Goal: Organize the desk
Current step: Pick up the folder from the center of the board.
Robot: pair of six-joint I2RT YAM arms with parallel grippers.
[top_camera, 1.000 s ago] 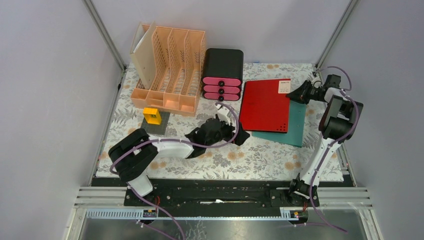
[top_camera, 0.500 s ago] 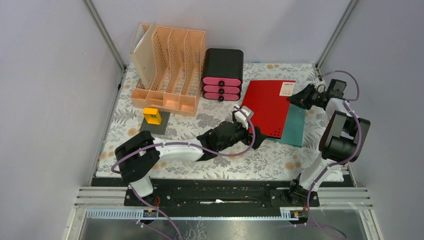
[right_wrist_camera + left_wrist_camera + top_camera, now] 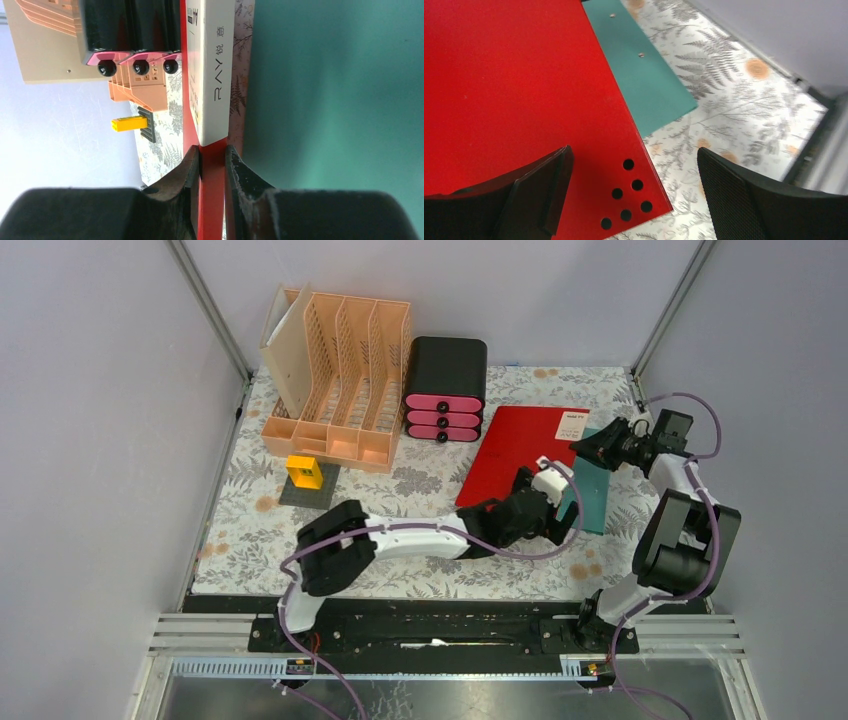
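The desk [image 3: 400,540] wears a fern-and-flower cloth. A red folder [image 3: 510,455] with a white label [image 3: 212,65] lies at the right, over a teal folder [image 3: 590,495]. My right gripper [image 3: 598,450] is shut on the red folder's far right edge and holds that edge raised off the teal folder [image 3: 340,100]; in the right wrist view the right gripper [image 3: 212,152] has red card between its pads. My left gripper [image 3: 545,512] is open at the folder's near corner. In the left wrist view the left gripper [image 3: 634,152] straddles the punched corner of the red folder [image 3: 514,75] without touching it.
An orange slotted file rack [image 3: 335,375] and a black drawer box with pink fronts [image 3: 445,390] stand at the back. A yellow block [image 3: 305,472] sits on a dark grey plate [image 3: 312,492] at the left. The metal frame [image 3: 440,625] edges the front.
My left arm has swung right from mid-desk to the red folder's near corner. My right gripper has tipped up the folder's right edge, so more teal shows.
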